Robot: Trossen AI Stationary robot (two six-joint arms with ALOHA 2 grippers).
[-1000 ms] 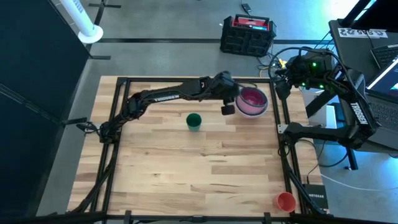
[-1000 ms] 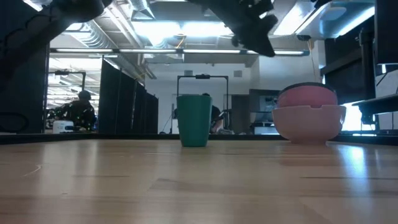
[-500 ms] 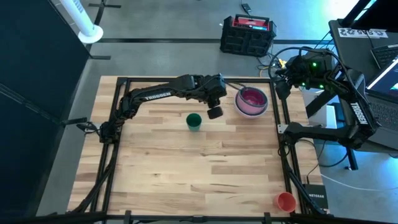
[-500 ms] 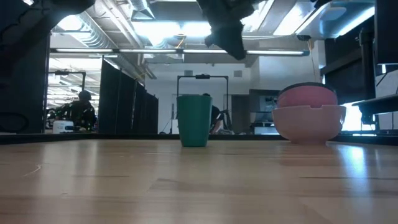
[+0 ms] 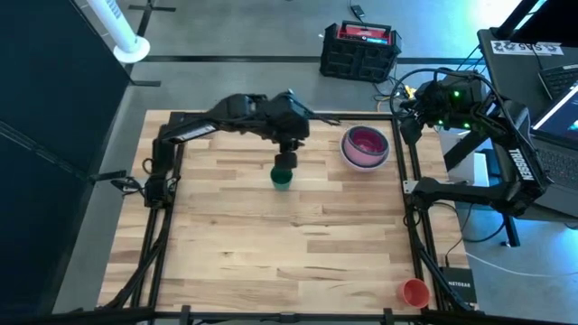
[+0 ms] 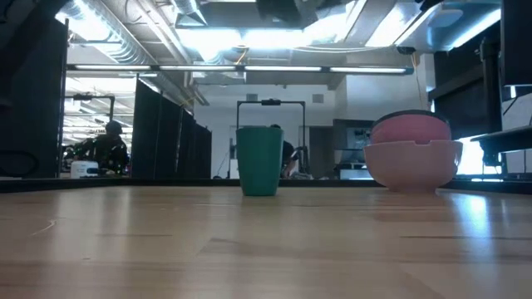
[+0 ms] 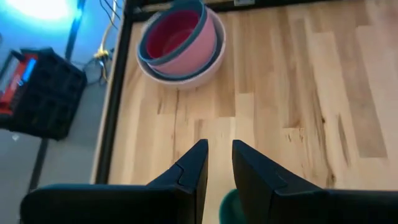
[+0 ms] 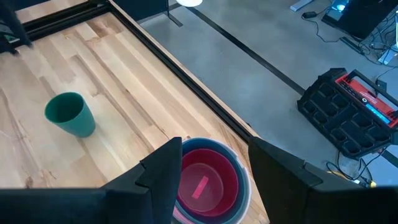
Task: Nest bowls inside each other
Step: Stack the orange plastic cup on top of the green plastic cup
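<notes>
A small, tall teal bowl stands upright on its base on the wooden table, left of centre toward the far side. It also shows in the low view and the right wrist view. A stack of bowls sits at the far right: a pale pink outer bowl, a blue one and a hot pink one inside. My left gripper hangs above the teal bowl, narrowly open and holding nothing. My right gripper waits open, high beside the stack.
The black frame rail runs along the table's edges. A black and red crate stands on the floor beyond the far edge. A red cup sits by the near right corner. The near half of the table lies bare.
My left gripper has drawn away from the bowl stack toward the table's left edge and risen, ending above the teal bowl. The gap between its fingers looks unchanged. The bowls have stayed where they were.
</notes>
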